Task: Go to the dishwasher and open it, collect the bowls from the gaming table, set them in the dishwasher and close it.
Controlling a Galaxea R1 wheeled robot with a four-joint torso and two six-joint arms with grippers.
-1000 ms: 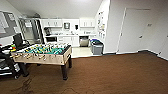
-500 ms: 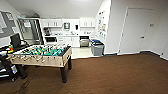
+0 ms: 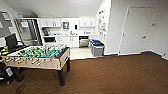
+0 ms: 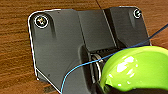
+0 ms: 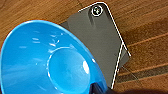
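Dishwasher [image 3: 83, 41] is way off at the far end, built into the white kitchen cabinets [image 3: 67, 41] under the counter, and its steel front looks closed from here. Between us and it there's a big stretch of brown carpet [image 3: 115, 75], then a paler kitchen floor [image 3: 80, 53]. On the left, nearer, sits the foosball table [image 3: 40, 57] with its green field and rods, on dark legs. Beside it at the left edge is a desk with a dark monitor [image 3: 11, 41]. Some bins [image 3: 96, 47] stand to the right of the dishwasher against the white wall, and a white door [image 3: 135, 31] is further right.

Smaller stuff: a green bowl [image 4: 136, 67] shows up close in the left wrist view, with a thin blue cable [image 4: 82, 66] running across the dark plate in front of it. A blue bowl [image 5: 47, 58] sits close in the right wrist view. Honestly can't tell whether either set of jaws is gripping or loose.
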